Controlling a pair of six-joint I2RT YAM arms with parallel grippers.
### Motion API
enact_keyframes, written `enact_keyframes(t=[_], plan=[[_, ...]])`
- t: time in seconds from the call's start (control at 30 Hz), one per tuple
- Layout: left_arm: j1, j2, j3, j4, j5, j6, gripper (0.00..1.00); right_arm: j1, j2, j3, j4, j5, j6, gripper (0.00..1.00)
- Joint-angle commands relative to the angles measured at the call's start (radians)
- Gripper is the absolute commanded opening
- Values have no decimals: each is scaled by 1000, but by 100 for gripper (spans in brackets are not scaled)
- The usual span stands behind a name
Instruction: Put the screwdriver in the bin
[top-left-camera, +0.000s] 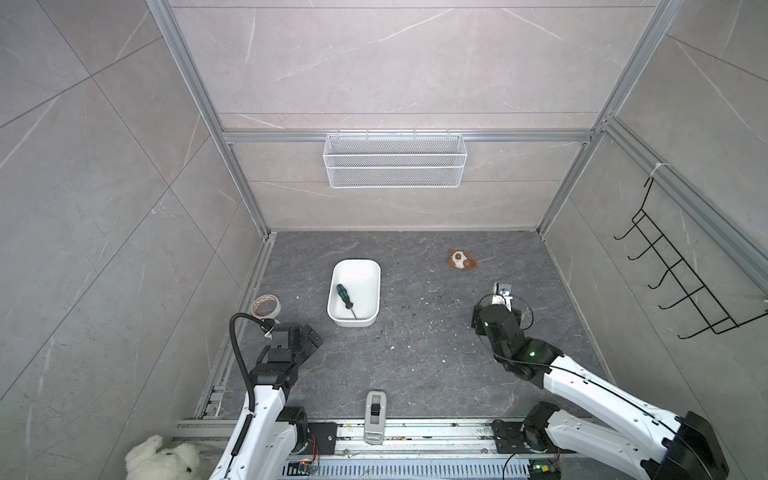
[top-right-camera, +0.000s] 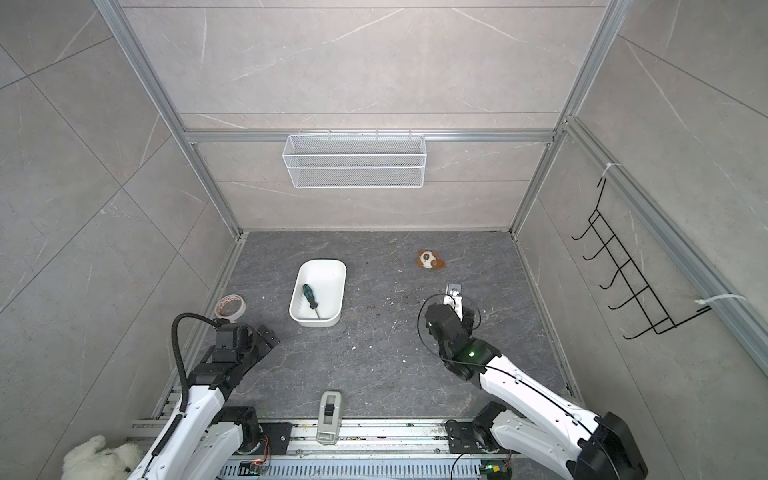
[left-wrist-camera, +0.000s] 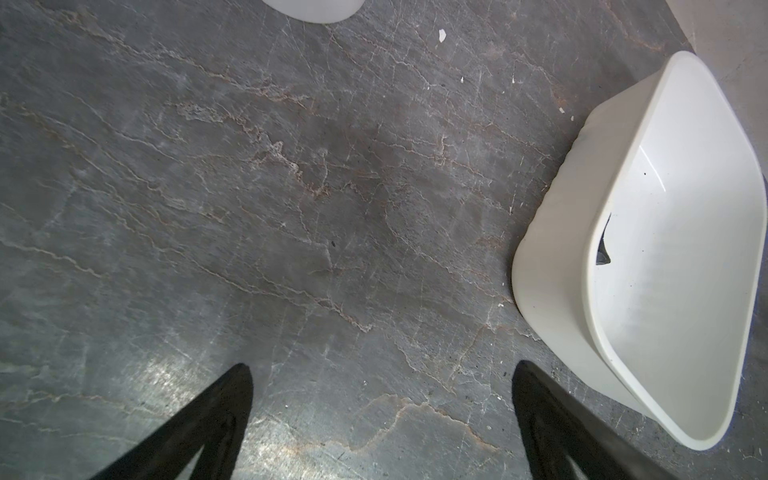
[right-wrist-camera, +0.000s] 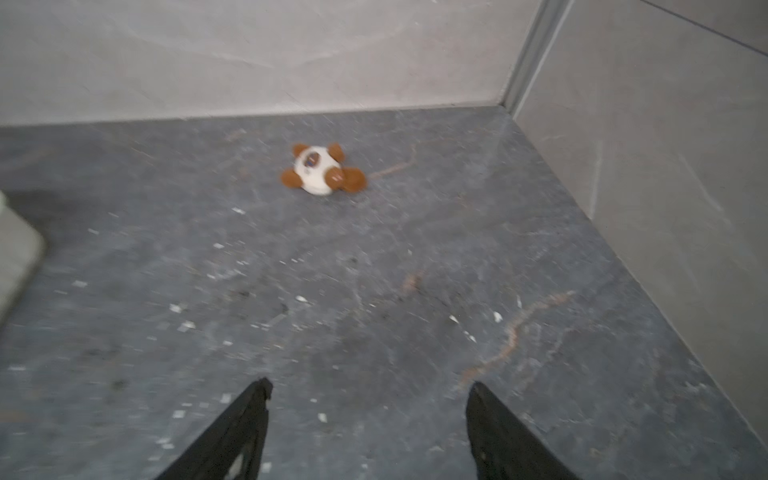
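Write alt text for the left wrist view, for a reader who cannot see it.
The left pincer hangs open over a dark veined surface, its two black fingers spread with nothing between them. The white bin stands off to one side, clear of the fingers; only a dark sliver shows behind its near wall.

Grey slab (top-left-camera: 415, 353), bin (top-left-camera: 353, 321), tape roll (top-left-camera: 266, 306), toy (top-left-camera: 461, 259)
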Motion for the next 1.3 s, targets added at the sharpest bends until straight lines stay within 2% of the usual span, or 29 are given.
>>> enact_keyframes(t=[0.0, 0.13, 0.2, 0.43, 0.47, 0.53, 0.7, 0.77, 0.83, 0.9, 0.93, 1.0, 1.1, 1.27], plan=[[-1, 5, -7, 39, 19, 2, 100, -9, 32, -40, 292, 187, -212, 77], [-1, 21, 4, 27, 18, 2, 100, -67, 233, 41, 351, 316, -292, 81], [-1, 22, 3, 27, 16, 2, 100, -110, 300, 43, 414, 322, -289, 81], [-1, 27, 0, 33, 14, 0, 100, -273, 381, -56, 611, 202, -164, 81], [-1, 31, 2, 35, 14, 1, 100, -291, 396, -70, 664, 183, -176, 81], [-1, 44, 4, 41, 14, 0, 100, -312, 392, -52, 605, 144, -155, 81], [0, 85, 16, 47, 17, 2, 100, -360, 415, -48, 649, 67, -202, 81], [-1, 97, 20, 48, 18, 2, 100, -374, 441, -69, 756, 65, -241, 82], [-1, 105, 22, 54, 22, 2, 100, -412, 503, -103, 937, 7, -290, 82], [0, 110, 21, 57, 25, 2, 100, -421, 484, -47, 744, -17, -221, 78], [-1, 111, 22, 58, 28, 4, 100, -431, 498, -58, 805, -28, -239, 77], [-1, 113, 20, 69, 34, 7, 100, -437, 484, -51, 759, -36, -219, 75], [-1, 123, 22, 78, 45, 11, 100, -454, 460, -95, 816, -80, -219, 74], [-1, 132, 26, 79, 55, 14, 100, -461, 425, -194, 976, -150, -248, 73]])
